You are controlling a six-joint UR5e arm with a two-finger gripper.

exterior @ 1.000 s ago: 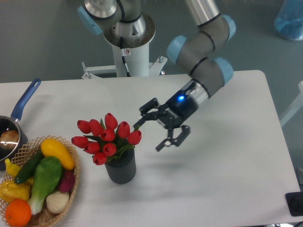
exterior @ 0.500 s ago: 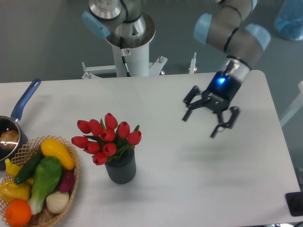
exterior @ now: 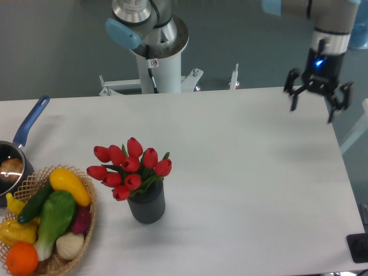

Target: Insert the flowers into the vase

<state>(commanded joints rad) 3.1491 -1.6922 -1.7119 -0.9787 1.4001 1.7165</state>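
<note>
The flowers [exterior: 129, 167], a tied bunch of red tulips with closed buds and green leaves, stand with their stems down inside the vase [exterior: 147, 203], the heads spreading out wider than the vase's mouth and leaning a little to the left. The vase is a short dark grey cylinder with vertically ribbed sides, standing upright on the white worktop [exterior: 241, 172] in the lower left part of the view. Just beside it to the left, apart from it, sits a wicker basket [exterior: 89, 221] of vegetables and fruit: a yellow squash [exterior: 69, 186], a dark green cucumber [exterior: 35, 202], a pale green leafy vegetable [exterior: 54, 220], a whitish bulb [exterior: 69, 245], a purple piece between them, a yellow item at the basket's left rim, and an orange [exterior: 22, 257] at the bottom. Behind the basket, at the left edge, is a saucepan [exterior: 10, 164] with a blue handle [exterior: 31, 121] pointing up and to the right. The end effector [exterior: 317, 102] hangs over the far right corner of the worktop, well apart from the flowers and vase, pointing downward with a blue light glowing on its wrist; its two fingers are spread wide and hold nothing. The arm's white pedestal [exterior: 161, 63] rises behind the worktop's far edge, near the middle.
</note>
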